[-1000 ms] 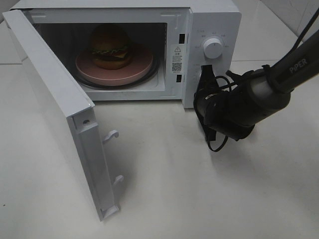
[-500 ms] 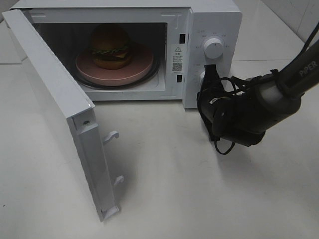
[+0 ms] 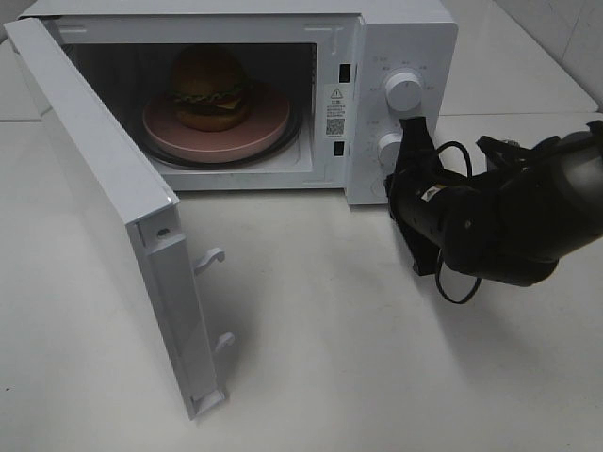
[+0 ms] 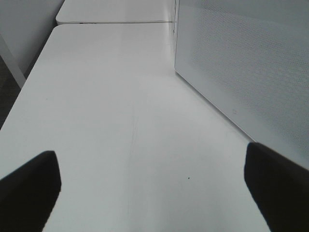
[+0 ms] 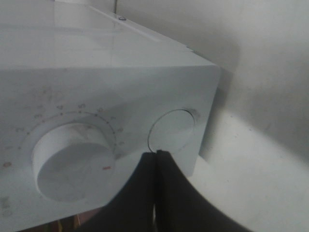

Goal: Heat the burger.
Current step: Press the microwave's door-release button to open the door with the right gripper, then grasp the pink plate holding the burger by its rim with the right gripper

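Golden-brown domed burger (image 3: 209, 87) in open white microwave (image 3: 405, 28), worktop's (image 3: 330, 330) back edge, my right gripper (image 3: 413, 130) together, left gripper (image 4: 152, 186) apart.

A matte white tabletop (image 3: 330, 358) spreads under soft, even light that leaves only faint grey shadows, a second white table (image 4: 111, 12) butts against it along a thin seam, and a pale wall (image 5: 270, 48) rises behind.

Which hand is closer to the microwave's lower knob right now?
Right. The right hand, shut, sits just beside the lower knob at the control panel. The left hand is open over the table, outside the open door.
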`<state>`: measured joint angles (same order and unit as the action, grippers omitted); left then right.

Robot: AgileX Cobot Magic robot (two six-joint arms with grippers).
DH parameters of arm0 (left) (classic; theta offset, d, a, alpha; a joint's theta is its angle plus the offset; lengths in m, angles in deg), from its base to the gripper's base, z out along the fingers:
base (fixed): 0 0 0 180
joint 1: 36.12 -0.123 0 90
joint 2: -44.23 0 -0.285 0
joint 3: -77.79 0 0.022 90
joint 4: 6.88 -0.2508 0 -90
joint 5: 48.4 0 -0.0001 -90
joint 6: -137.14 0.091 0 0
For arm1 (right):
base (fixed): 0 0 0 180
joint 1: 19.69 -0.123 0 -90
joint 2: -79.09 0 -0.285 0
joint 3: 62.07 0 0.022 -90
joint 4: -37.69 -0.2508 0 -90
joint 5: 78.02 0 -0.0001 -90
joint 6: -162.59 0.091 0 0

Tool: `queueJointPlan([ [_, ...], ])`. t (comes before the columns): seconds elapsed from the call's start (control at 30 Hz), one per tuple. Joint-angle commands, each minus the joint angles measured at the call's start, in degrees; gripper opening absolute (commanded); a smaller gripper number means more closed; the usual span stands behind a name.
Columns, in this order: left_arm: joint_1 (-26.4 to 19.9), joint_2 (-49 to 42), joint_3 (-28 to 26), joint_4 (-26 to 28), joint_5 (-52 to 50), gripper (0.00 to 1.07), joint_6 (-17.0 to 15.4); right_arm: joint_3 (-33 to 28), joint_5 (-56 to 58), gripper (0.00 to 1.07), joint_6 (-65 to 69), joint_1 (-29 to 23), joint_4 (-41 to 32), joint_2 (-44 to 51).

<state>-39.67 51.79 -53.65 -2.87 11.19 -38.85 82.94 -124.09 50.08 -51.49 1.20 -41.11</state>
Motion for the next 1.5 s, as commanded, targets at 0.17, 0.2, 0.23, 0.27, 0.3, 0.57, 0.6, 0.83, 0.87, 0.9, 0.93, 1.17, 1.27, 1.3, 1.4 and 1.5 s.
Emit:
queueJointPlan([
  [0.17,0.0,-1.2,0.1,-0.1,-0.1,0.98,0.0,-6.2,5.7,0.01,-0.2,-0.4,3.7,7.0],
  [0.2,0.0,-1.2,0.1,-0.1,-0.1,0.98,0.0,-6.9,6.6,0.01,-0.6,-0.4,3.9,7.9],
  [0.23,0.0,-1.2,0.1,-0.1,-0.1,0.98,0.0,-6.9,6.6,0.01,-0.6,-0.4,3.9,7.9],
  [0.27,0.0,-1.2,0.1,-0.1,-0.1,0.98,0.0,-8.3,8.1,0.01,-2.1,-0.4,4.0,9.6],
  [0.3,0.0,-1.2,0.1,-0.1,-0.1,0.98,0.0,-8.9,8.5,0.02,-3.2,-0.4,4.1,10.3],
  [0.57,0.0,-1.2,0.1,-0.1,-0.1,0.98,0.0,-10.1,19.5,0.04,-18.3,-0.2,5.0,16.1],
  [0.6,0.0,-1.2,0.1,-0.1,-0.1,0.98,0.0,-10.1,22.5,0.04,-23.3,-0.2,5.0,17.5],
  [0.83,0.0,-1.2,0.1,-0.1,-0.1,0.98,0.0,-10.0,32.1,0.05,-42.6,-0.2,5.0,21.4],
  [0.87,0.0,-1.2,0.1,-0.1,-0.1,0.98,0.0,-9.7,36.1,0.05,-49.4,-0.2,5.0,22.6],
  [0.9,0.0,-1.2,0.1,-0.1,-0.1,0.98,0.0,-9.7,36.1,0.05,-49.4,-0.2,5.0,22.6],
  [0.93,0.0,-1.2,0.1,-0.1,-0.1,0.98,0.0,-9.4,38.7,0.06,-52.7,-0.2,5.0,23.2],
  [1.17,0.0,-1.2,0.1,-0.1,-0.1,0.98,0.0,-5.9,53.1,0.07,-66.6,-0.2,5.9,25.7],
  [1.27,0.0,-1.2,0.1,-0.1,-0.1,0.98,0.0,-3.5,58.7,0.08,-70.8,-0.2,7.8,25.8],
  [1.3,0.0,-1.2,0.1,-0.1,-0.1,0.98,0.0,-2.8,60.8,0.08,-71.9,-0.2,8.7,25.8],
  [1.4,0.0,-1.2,0.1,-0.1,-0.1,0.98,0.0,0.7,67.8,0.08,-77.8,-0.2,11.2,25.8],
  [1.5,0.0,-1.2,0.1,-0.1,-0.1,0.98,0.0,3.5,71.6,0.09,-81.7,-0.2,13.3,25.8],
])
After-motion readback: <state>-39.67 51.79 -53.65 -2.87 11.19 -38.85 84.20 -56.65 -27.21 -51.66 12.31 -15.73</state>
